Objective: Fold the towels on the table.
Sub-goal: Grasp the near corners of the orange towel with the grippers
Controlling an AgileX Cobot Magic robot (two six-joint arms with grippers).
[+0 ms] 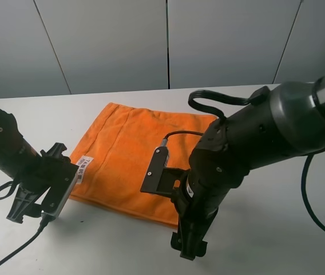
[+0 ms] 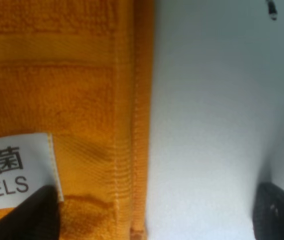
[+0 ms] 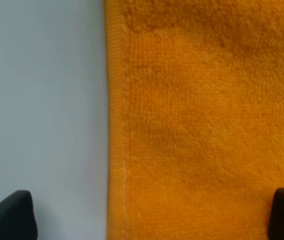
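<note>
Lying flat on the matte white tabletop (image 1: 265, 246), the bright orange towel (image 1: 134, 152) sits about midway between the two arms, roughly square in outline, with its white printed label (image 1: 83, 168) at the edge nearest the left arm. It looks light, limp and easily rucked: a soft, nubbly pile that should drape and sag the instant a corner is lifted. It gives no stiffness to push against, and on so smooth a surface the rest may well slide or drag along. The stitched hem (image 3: 116, 125) is the firmer part, a flat ribbed band running along the border, so the best hold is probably a pinch on that band close to a corner, one corner per arm, so that the lifted edge stays straight. The left claw (image 2: 152, 222) hangs just over the labelled edge with its jaws apart and nothing between them, one dark fingertip (image 2: 29, 215) over the label and the other over bare tabletop. The right claw (image 3: 147, 220) is likewise spread wide and unloaded above the near edge, one fingertip (image 3: 7, 217) over the tabletop and the other over the pile, straddling the hem. Whether either fingertip touches the cloth cannot be told from these views
</note>
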